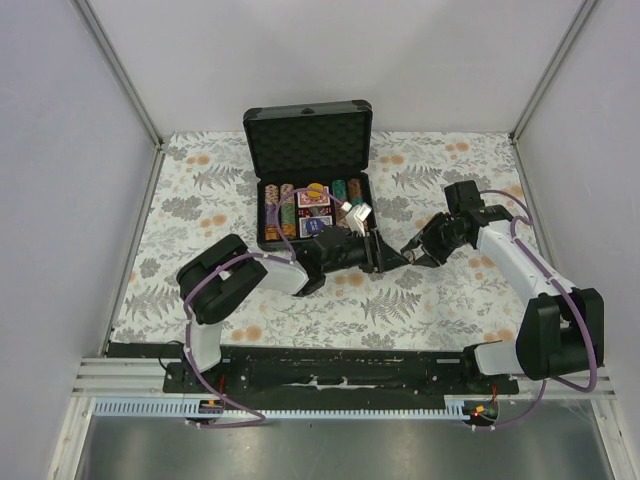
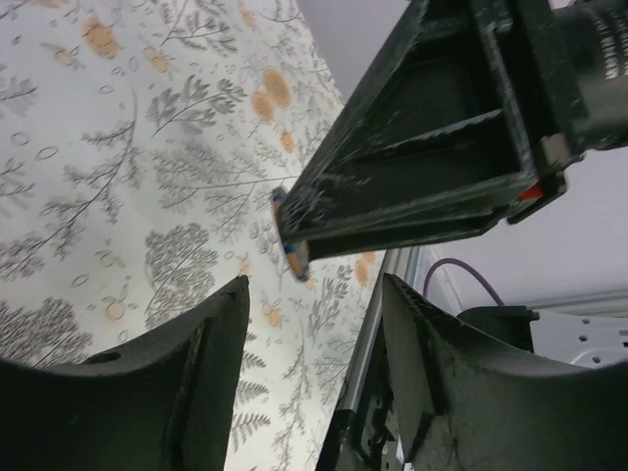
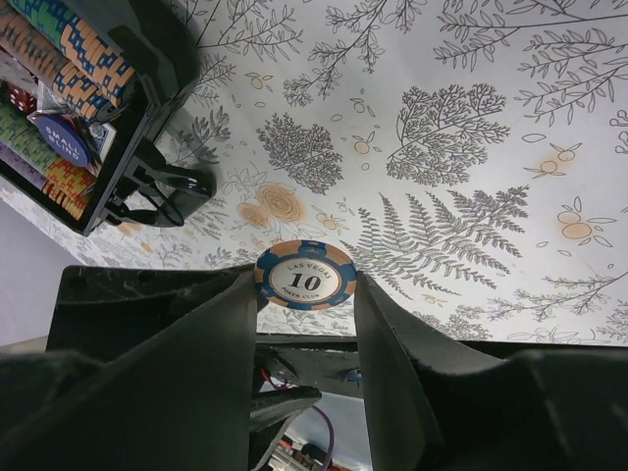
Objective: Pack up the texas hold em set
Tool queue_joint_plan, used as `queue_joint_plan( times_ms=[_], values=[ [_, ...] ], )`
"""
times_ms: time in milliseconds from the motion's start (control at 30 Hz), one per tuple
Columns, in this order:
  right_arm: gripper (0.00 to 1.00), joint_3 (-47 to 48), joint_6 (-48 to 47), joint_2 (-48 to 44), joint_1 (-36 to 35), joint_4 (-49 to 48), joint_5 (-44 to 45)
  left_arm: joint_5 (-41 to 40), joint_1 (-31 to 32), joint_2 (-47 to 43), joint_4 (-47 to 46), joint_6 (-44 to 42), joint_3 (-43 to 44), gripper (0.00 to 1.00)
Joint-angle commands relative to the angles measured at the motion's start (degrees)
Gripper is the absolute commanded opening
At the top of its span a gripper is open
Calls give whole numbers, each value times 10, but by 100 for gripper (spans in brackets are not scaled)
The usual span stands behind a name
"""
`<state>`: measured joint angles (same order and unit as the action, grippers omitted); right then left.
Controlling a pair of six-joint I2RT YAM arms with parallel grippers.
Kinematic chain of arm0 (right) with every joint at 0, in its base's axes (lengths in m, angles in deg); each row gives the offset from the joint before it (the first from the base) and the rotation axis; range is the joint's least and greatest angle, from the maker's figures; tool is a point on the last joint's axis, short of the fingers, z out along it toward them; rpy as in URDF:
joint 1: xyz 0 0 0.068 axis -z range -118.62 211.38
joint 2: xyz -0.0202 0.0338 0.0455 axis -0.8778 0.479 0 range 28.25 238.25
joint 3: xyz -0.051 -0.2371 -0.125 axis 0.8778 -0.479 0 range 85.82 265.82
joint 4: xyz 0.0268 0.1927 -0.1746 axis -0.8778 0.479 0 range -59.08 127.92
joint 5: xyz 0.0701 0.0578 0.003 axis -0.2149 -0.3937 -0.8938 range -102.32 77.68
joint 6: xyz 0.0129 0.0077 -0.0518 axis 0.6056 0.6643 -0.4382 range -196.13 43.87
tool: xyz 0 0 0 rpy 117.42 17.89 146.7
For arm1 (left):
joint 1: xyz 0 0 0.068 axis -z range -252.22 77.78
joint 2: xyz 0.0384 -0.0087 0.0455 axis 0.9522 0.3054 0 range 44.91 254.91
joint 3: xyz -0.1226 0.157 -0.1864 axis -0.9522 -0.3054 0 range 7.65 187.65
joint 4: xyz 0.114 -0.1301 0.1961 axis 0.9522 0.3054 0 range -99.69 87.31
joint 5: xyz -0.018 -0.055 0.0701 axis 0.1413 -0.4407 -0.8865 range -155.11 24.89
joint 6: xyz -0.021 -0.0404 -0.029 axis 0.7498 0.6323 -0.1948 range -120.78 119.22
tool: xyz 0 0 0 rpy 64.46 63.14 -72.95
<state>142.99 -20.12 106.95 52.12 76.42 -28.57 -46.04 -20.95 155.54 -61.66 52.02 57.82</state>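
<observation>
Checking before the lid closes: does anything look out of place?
One blue-and-orange 10 chip is outside the briefcase, pinched in the right gripper beside it. The other chips sit in the case.

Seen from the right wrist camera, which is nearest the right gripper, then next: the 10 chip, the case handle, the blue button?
1. 10 chip, between the right gripper's fingers.
2. Case handle, upper left.
3. Blue button, inside the case, far left.
</observation>
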Motion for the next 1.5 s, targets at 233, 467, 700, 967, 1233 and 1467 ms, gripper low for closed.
queue_joint_plan(
  times_ms=[233, 467, 700, 967, 1233, 1467],
  values=[
    [43, -7, 19, -20, -1, -18, -23, -47, 16, 13, 66, -5, 77, 46],
    [43, -11, 22, -19, -2, -21, -23, -54, 19, 18, 96, -9, 91, 31],
    [45, -18, 7, -28, -2, -34, -1, -50, 19, 19, 107, -13, 93, 2],
    [64, 6, -38, -58, -2, -7, 92, -76, 16, -26, 277, -212, 114, 2],
    [70, 9, -66, -101, -2, 18, 124, -138, -10, -95, 550, -516, 198, 2],
    [71, -10, -63, -115, -2, 15, 112, -141, -38, -96, 713, -714, 280, 2]
  ],
)
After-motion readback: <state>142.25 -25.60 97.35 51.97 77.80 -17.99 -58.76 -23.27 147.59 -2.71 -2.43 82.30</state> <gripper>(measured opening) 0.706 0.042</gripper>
